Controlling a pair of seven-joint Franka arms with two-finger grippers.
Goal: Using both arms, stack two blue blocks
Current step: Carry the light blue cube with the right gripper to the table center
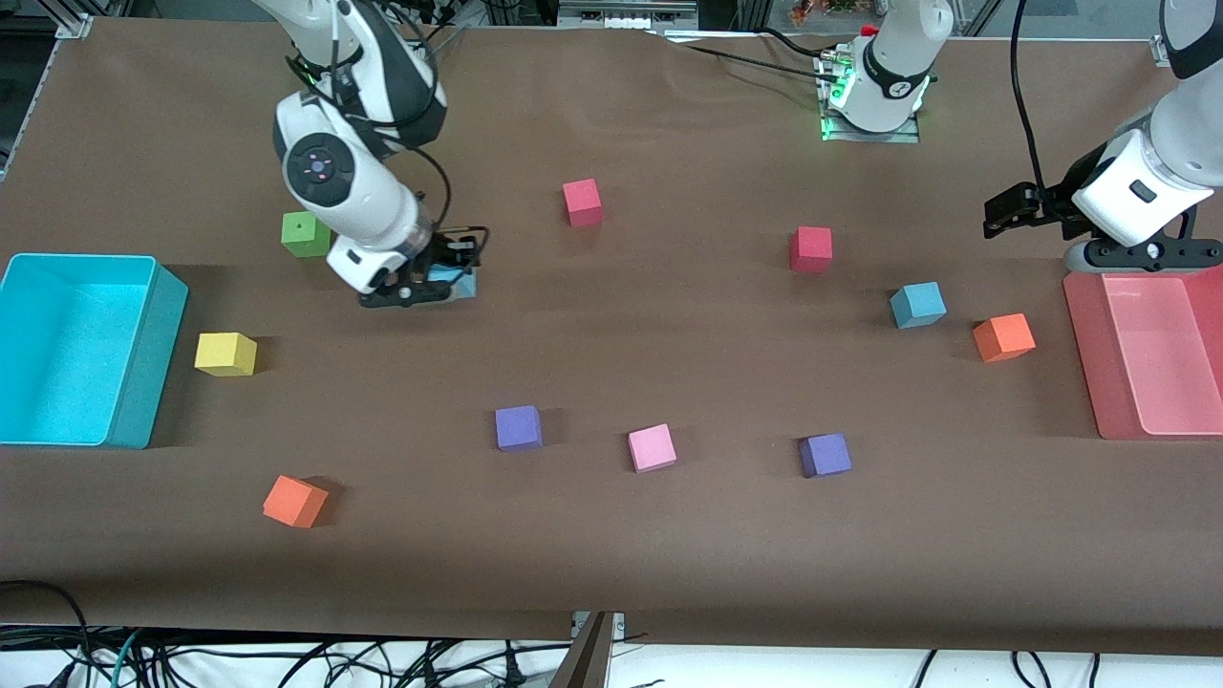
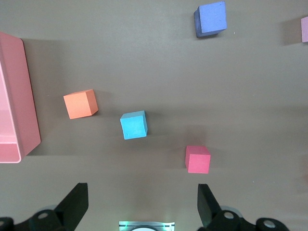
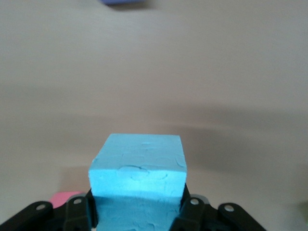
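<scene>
- The right hand (image 1: 449, 277) is well above the tabletop (image 1: 611, 535), just beside the green cube (image 1: 305, 234), and it grips one blue block (image 3: 138, 180) between its fingers (image 3: 78, 216).
- In the front view only a corner of that held blue block (image 1: 462, 284) shows under the right hand.
- The second blue block (image 1: 918, 305) sits on the tabletop near the pink tray (image 1: 1084, 363), with an orange cube (image 1: 1003, 337) between them.
- A red cube (image 1: 811, 248) lies near that block, farther from the front camera.
- The left hand (image 1: 1003, 212) waits above the tabletop near the pink tray, its fingers (image 2: 77, 204) spread wide and holding nothing.
- In the left wrist view the second blue block (image 2: 134, 125) lies between the orange cube (image 2: 80, 104) and the red cube (image 2: 198, 159).
</scene>
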